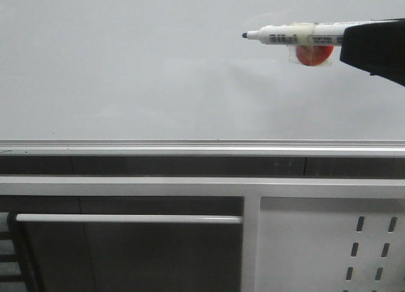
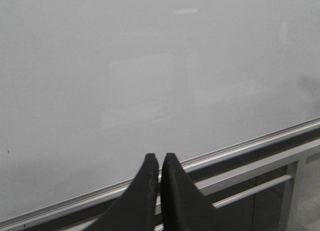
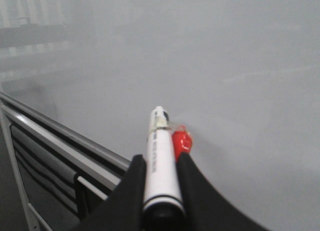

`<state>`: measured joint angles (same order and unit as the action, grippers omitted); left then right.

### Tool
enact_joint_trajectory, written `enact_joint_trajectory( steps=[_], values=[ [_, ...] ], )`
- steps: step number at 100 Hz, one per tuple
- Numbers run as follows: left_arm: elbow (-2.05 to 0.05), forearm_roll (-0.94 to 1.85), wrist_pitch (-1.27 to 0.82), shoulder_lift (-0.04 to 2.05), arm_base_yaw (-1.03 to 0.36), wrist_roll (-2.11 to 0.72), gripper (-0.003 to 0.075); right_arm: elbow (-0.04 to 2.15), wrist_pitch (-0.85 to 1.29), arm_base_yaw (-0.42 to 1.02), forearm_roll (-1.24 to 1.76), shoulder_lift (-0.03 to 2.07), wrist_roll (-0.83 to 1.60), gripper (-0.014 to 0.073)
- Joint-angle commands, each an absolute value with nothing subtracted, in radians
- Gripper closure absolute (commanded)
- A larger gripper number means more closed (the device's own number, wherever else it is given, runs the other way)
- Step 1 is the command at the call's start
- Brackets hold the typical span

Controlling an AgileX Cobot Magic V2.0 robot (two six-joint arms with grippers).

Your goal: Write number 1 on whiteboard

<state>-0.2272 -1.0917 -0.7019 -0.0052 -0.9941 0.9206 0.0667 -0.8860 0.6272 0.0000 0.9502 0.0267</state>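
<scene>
We see whiteboard (image 1: 126, 71) blank, silver rail along lower edge. Right tool (image 1: 345, 42) enters from right, clamped on white marker (image 1: 294, 34), lying level, black tip pointing left. Red blob (image 1: 314, 54) taped under barrel. Perforated panel (image 1: 329, 248) lower right.

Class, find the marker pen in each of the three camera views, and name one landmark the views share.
Front view: the marker pen lies level at upper right, tip pointing left, before the whiteboard.
Left wrist view: not in it.
Right wrist view: the pen stands low in the middle, between the right gripper jaws.
Shared landmark: the board's silver lower rail.
</scene>
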Motion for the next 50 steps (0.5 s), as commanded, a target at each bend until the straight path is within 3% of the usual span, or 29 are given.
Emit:
enact_joint_trajectory(
  steps=[1,50],
  values=[
    [-0.252,-1.129,-0.661,-0.021,-0.997,0.930,0.0738,0.082,-1.036,0.622,0.000,0.947,0.040,0.0643],
    [-0.252,-1.123,-0.664,-0.021,-0.997,0.930,0.0738,0.124,-1.126,0.622,0.000,1.093,0.066,0.0644]
  ],
)
